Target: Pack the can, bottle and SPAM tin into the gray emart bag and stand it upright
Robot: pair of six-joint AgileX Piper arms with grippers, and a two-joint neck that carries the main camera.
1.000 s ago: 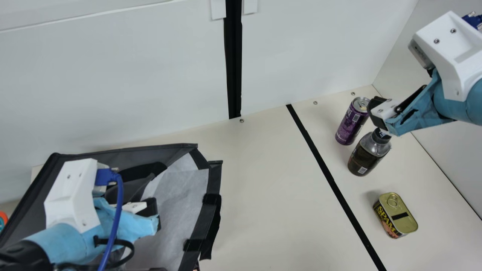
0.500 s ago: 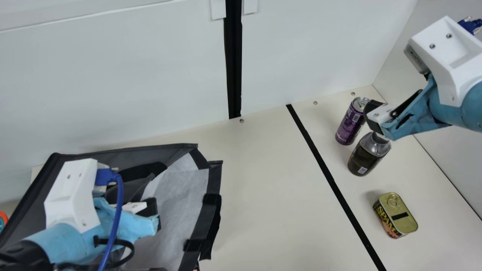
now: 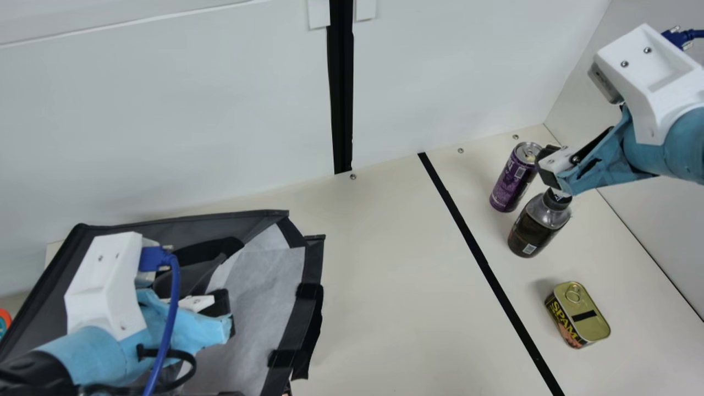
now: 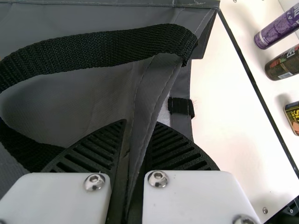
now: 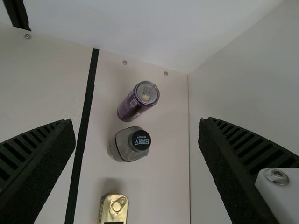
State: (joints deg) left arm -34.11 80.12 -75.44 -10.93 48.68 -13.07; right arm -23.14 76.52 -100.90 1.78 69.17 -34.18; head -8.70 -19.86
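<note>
My left gripper (image 3: 226,316) is at the gray bag (image 3: 159,223), which lies at the left of the main view. In the left wrist view the left gripper (image 4: 135,140) is shut on a fold of the bag's fabric (image 4: 154,93). At the right, my right gripper (image 3: 553,170) hangs over the bottle (image 3: 536,228), beside the top of the purple can (image 3: 512,179). The right wrist view has the right gripper (image 5: 136,135) wide open, the bottle cap (image 5: 141,140) between and beyond its fingers. The SPAM tin (image 3: 580,316) stands nearer the front.
A black tape line (image 3: 484,264) crosses the table between bag and items. White walls (image 3: 220,110) rise behind and at the right. Black straps (image 4: 93,49) loop over the bag.
My right gripper first shifted slightly left and down over the bottle, then back up a little. The left arm, the bag and the three items have kept still.
</note>
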